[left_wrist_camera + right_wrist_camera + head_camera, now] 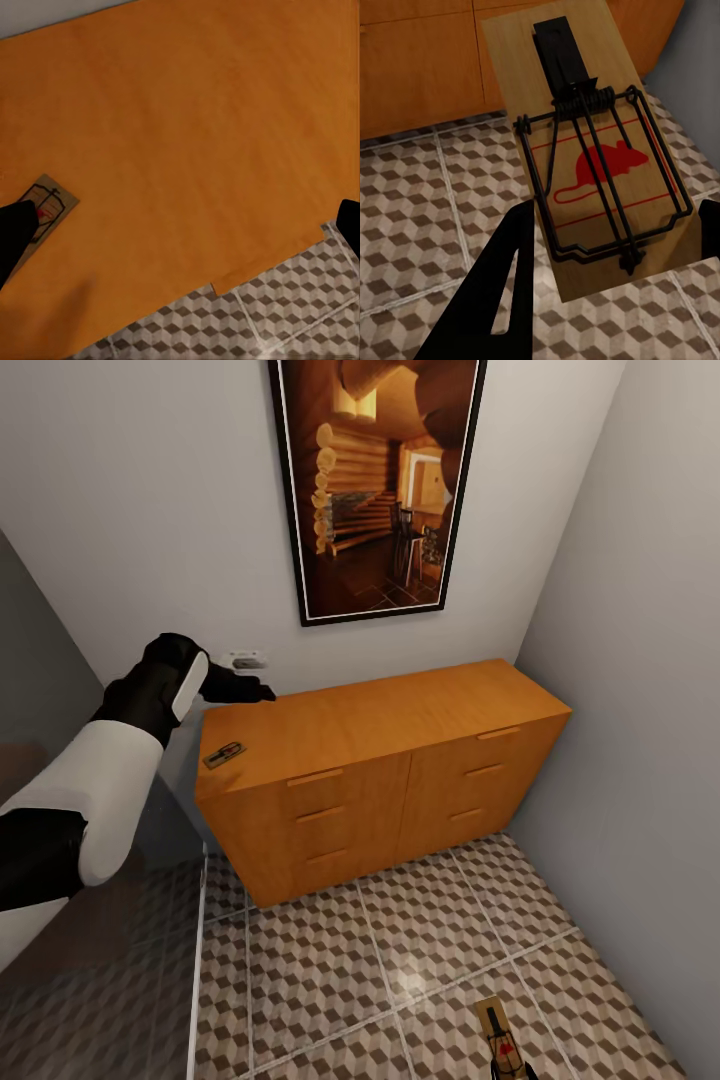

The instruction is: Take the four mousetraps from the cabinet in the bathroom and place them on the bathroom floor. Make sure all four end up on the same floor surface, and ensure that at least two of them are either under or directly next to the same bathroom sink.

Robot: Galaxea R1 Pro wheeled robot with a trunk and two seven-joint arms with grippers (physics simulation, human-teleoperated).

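One mousetrap (225, 753) lies flat on the front left corner of the orange-brown cabinet (400, 730); in the left wrist view the mousetrap (46, 205) sits beside one dark fingertip (15, 234). My left gripper (245, 689) (180, 229) hovers over the back left of the cabinet top, open and empty. At the lower edge of the head view my right gripper (508, 1062) is shut on a second mousetrap (494, 1022) (600, 165), held above the cube-patterned bathroom floor (400, 960). The sink is out of view.
A framed picture (375, 480) hangs on the wall behind the cabinet. A grey wall (640, 710) closes the right side, and a dark glossy panel (60, 980) stands at the left. Open tiled floor lies in front of the drawers (400, 820).
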